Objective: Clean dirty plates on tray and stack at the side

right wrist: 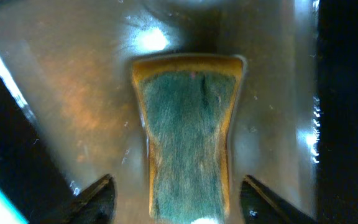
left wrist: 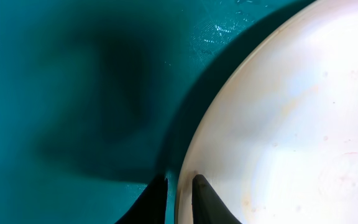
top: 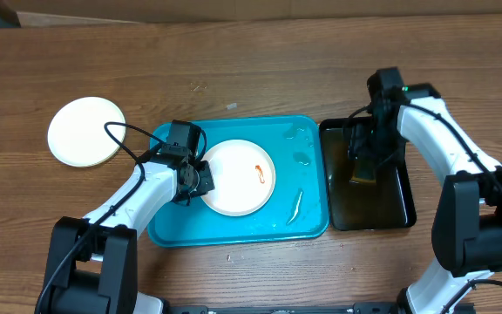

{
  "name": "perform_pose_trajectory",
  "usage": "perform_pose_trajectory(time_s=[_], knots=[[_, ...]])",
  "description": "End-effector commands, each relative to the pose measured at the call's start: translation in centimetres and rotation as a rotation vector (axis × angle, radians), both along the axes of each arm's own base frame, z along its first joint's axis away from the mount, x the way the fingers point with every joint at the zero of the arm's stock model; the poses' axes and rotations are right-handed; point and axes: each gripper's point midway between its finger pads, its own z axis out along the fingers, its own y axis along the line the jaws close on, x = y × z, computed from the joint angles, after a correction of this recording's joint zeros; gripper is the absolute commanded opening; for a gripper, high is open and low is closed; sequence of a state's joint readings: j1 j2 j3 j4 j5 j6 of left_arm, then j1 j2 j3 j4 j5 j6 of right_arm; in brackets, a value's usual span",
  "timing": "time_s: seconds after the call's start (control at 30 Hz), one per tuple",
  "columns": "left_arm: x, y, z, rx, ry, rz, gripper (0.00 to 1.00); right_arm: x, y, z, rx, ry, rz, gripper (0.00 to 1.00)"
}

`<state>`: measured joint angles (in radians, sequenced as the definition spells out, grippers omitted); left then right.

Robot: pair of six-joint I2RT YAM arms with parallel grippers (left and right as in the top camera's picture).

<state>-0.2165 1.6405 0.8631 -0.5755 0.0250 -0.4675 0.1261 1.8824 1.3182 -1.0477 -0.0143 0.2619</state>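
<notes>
A white plate [top: 239, 177] with a red-orange smear lies in the turquoise tray [top: 308, 222]. My left gripper [top: 200, 180] is shut on this plate's left rim; in the left wrist view [left wrist: 180, 190] one finger lies on the plate [left wrist: 291, 124] and the other outside over the tray [left wrist: 55, 93]. A pale yellow-green plate [top: 85, 131] lies on the table at the far left. A third plate is not seen. My right gripper [top: 369, 155] is open over the black tub, its fingers [right wrist: 178, 202] either side of a green and yellow sponge [right wrist: 188, 137].
The black tub [top: 399, 214] holds murky water and stands right of the tray. Water drops and a streak [top: 295, 205] lie on the tray's right part. A cardboard edge [top: 24, 17] runs along the far side of the table.
</notes>
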Motion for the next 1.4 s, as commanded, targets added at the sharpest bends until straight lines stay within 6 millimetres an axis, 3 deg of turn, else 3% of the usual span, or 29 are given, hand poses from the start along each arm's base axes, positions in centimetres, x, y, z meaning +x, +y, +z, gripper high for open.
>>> perform_pose_trajectory(time_s=[0.0, 0.13, 0.17, 0.2, 0.23, 0.3, 0.33, 0.37, 0.4, 0.43, 0.5, 0.57, 0.67, 0.7, 0.73, 0.8, 0.83, 0.87, 0.97, 1.2, 1.37], knots=[[-0.3, 0.2, -0.3, 0.011, 0.008, -0.018, 0.17, -0.5, -0.3, -0.6, -0.01, -0.016, -0.004, 0.56], [-0.3, 0.2, -0.3, 0.011, 0.008, -0.017, 0.17, -0.9, -0.4, -1.9, -0.009, -0.022, -0.006, 0.47], [-0.3, 0.2, -0.3, 0.011, 0.008, -0.017, 0.18, -0.9, -0.4, -2.2, -0.009, -0.023, -0.007, 0.39], [-0.3, 0.2, -0.3, 0.011, 0.008, -0.017, 0.18, -1.1, -0.4, -2.4, -0.009, -0.021, -0.007, 0.26], [-0.3, 0.2, -0.3, 0.011, 0.008, -0.017, 0.18, -1.2, -0.4, -2.4, -0.009, -0.017, -0.007, 0.04], [-0.3, 0.2, -0.3, 0.011, 0.008, -0.017, 0.19, -1.4, -0.2, -2.4, 0.001, -0.007, -0.006, 0.04], [-0.3, 0.2, -0.3, 0.011, 0.008, -0.017, 0.19, -1.5, 0.0, -2.4, 0.013, -0.004, -0.006, 0.18], [-0.3, 0.2, -0.3, 0.011, 0.008, -0.017, 0.19, -1.5, 0.1, -2.4, 0.023, -0.002, -0.006, 0.46], [-0.3, 0.2, -0.3, 0.011, 0.008, -0.017, 0.19, -1.6, 0.3, -2.4, 0.031, 0.001, -0.006, 0.64], [-0.3, 0.2, -0.3, 0.011, 0.008, -0.017, 0.2, -1.7, 0.3, -2.4, 0.034, 0.006, -0.006, 0.68], [-0.3, 0.2, -0.3, 0.011, 0.008, -0.017, 0.2, -2.1, 0.2, -2.4, 0.031, 0.021, -0.006, 0.68], [-0.3, 0.2, -0.3, 0.011, 0.008, -0.017, 0.2, -2.4, 0.2, -2.4, 0.029, 0.035, -0.006, 0.61], [-0.3, 0.2, -0.3, 0.011, 0.008, -0.017, 0.21, -2.6, 0.2, -2.4, 0.028, 0.042, -0.006, 0.15], [-0.3, 0.2, -0.3, 0.012, 0.008, -0.017, 0.21, -2.6, 0.2, -2.4, 0.028, 0.042, -0.006, 0.11], [-0.3, 0.2, -0.3, 0.011, 0.008, -0.017, 0.21, -2.6, 0.2, -2.4, 0.028, 0.042, -0.006, 0.11], [-0.3, 0.2, -0.3, 0.011, 0.008, -0.017, 0.21, -2.4, 0.2, -2.2, 0.025, 0.036, -0.001, 0.55], [-0.3, 0.2, -0.3, 0.011, 0.008, -0.017, 0.21, -2.1, 0.0, -2.1, 0.019, 0.027, -0.003, 0.67], [-0.3, 0.2, -0.3, 0.012, 0.008, -0.017, 0.21, -1.7, -0.2, -1.9, 0.007, 0.015, -0.003, 0.72], [-0.3, 0.2, -0.3, 0.012, 0.008, -0.017, 0.21, -0.2, -0.7, -1.3, -0.025, -0.04, -0.004, 0.75], [-0.3, 0.2, -0.3, 0.012, 0.008, -0.017, 0.21, 1.3, -0.5, -1.2, -0.019, -0.098, -0.006, 0.68], [-0.4, 0.2, -0.3, 0.012, 0.009, -0.017, 0.21, 1.9, -0.4, -1.1, -0.016, -0.126, -0.006, 0.51]])
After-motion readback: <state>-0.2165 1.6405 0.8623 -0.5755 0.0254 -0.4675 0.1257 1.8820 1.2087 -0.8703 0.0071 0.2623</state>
